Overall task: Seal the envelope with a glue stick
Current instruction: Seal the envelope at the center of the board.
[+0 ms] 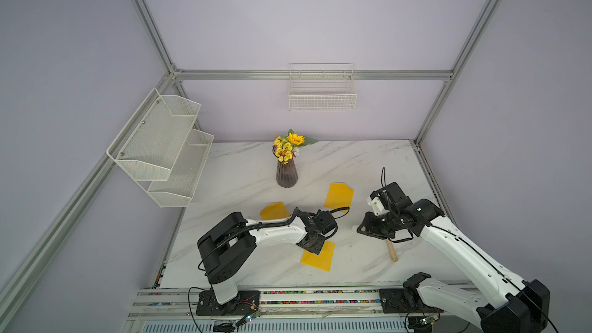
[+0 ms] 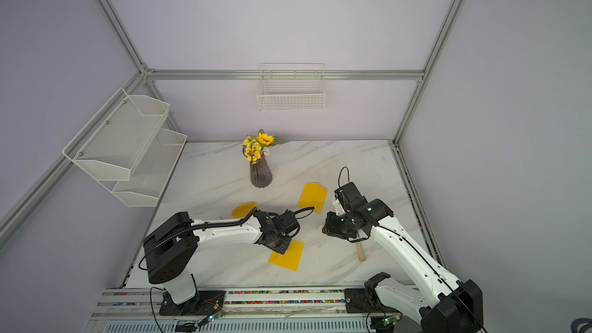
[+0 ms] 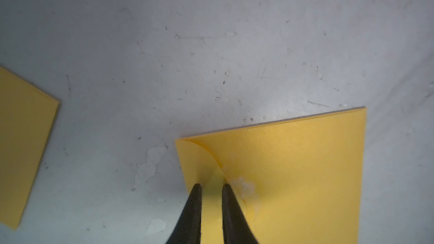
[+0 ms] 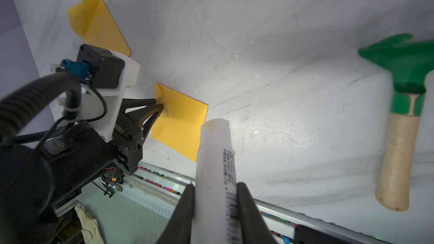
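Right gripper [image 4: 216,185]: jaws clamped on glue stick [image 4: 215,146], the stick's end projecting beyond the fingertips; left gripper [image 3: 212,186]: jaws narrow, a slim gap between them, tips on yellow envelope [image 3: 293,160] at flap edge; green rake [image 4: 399,118] lying beside right gripper.

Envelope [image 1: 320,259] plain yellow. Glue stick [image 4: 215,156] white, with dark printed label. Rake [image 4: 406,66] green, handle pale wood. Table [image 1: 352,161] white marble, grey-veined. Vase [image 1: 286,174] dark, ribbed; flowers [image 1: 288,145] yellow.
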### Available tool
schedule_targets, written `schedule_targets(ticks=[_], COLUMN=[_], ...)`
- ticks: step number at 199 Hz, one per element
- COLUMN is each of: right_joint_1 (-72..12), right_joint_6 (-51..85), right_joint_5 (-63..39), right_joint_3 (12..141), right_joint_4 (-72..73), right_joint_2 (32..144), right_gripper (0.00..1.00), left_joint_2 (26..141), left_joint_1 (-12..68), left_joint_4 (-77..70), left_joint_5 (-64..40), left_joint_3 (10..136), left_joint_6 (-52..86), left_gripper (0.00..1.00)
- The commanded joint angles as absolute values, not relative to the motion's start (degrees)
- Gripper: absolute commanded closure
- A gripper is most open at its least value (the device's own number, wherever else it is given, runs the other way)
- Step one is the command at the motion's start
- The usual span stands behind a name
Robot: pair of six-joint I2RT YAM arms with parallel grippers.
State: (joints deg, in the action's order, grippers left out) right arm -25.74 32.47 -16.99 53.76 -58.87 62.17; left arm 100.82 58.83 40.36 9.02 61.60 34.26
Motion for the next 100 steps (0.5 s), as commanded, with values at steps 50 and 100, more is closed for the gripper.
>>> schedule_targets(ticks=[50, 100], right_joint_1=[-25.3, -25.3], right_joint_6=[32.0, 32.2], right_joint_5=[-15.6, -15.2], right_joint_3=[56.1, 56.3], right_joint_4=[-60.6, -60.9], right_joint_2=[61.7, 61.4], right_gripper=[1.0, 1.0], left_joint_2=[97.9, 89.4], left_joint_1=[58.5, 58.6], left_joint_4=[39.8, 40.7], left_joint_5=[9.1, 7.9], left_joint_3=[60.4, 57.5], left_joint_6=[33.8, 33.7], left_gripper=[0.76, 0.56])
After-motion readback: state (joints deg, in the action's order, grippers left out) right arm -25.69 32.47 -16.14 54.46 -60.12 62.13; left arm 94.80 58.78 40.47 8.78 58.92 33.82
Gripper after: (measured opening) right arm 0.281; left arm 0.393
